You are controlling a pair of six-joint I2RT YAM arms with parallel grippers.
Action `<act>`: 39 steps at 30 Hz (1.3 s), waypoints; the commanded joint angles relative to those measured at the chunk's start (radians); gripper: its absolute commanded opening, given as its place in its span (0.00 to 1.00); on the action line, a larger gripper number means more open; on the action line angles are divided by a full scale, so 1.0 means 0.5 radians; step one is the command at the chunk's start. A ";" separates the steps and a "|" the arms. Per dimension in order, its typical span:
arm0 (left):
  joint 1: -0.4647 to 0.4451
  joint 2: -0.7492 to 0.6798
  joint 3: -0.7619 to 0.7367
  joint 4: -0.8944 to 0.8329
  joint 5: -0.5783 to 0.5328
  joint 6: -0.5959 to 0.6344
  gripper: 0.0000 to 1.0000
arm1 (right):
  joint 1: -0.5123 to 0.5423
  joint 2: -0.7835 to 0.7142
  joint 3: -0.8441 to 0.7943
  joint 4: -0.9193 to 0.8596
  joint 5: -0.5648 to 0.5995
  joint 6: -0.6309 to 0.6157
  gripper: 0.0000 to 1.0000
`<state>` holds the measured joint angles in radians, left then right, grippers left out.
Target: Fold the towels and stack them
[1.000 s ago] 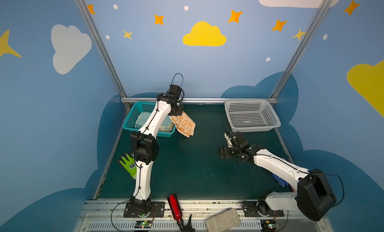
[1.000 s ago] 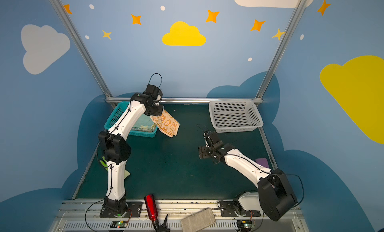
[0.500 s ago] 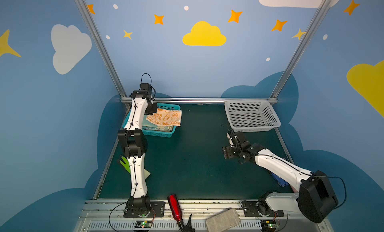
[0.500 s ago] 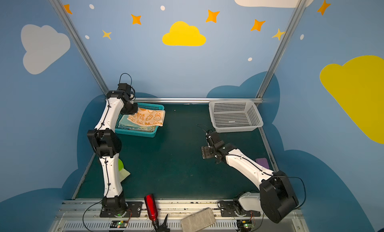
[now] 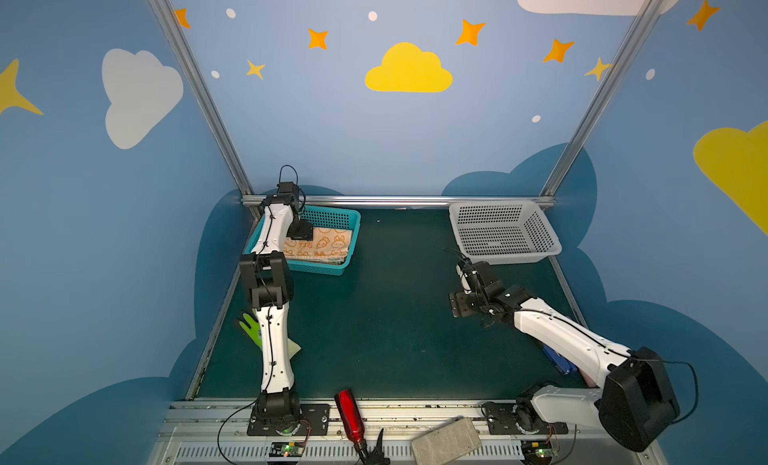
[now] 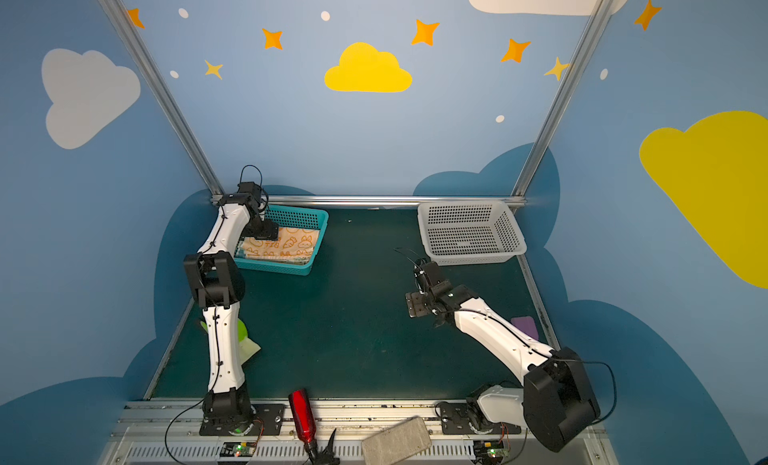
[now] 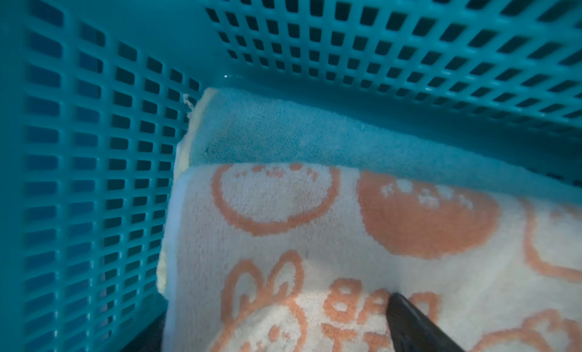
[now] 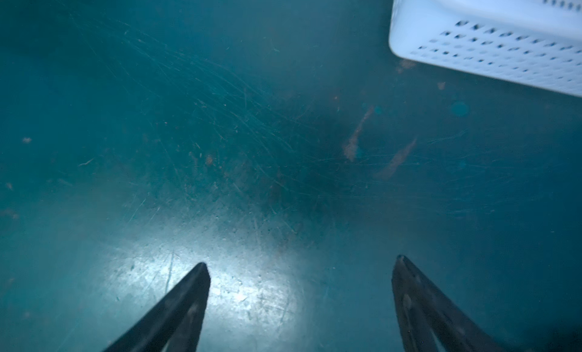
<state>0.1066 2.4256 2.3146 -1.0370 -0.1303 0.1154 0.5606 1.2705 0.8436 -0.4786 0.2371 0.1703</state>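
Green table (image 5: pixel 386 325); only left wrist view reveals light-blue towel (image 7: pixel 299 136).

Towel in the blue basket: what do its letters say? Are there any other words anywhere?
"BA": orange letters on the towel, left wrist view; a finger hides the rest.
"BIT": same towel in a top view, mirrored and small, so not certain.
Blue basket, white basket, walls: no words.
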 commanded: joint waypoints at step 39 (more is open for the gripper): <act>-0.218 -2.280 -3.867 3.193 0.101 -0.323 1.00 | -1.013 0.197 -0.677 1.774 -0.803 -0.491 0.87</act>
<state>0.0032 1.2747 0.3817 0.3904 -0.1051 -0.0597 0.0715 1.4136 0.5945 0.2371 -0.1246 -0.0834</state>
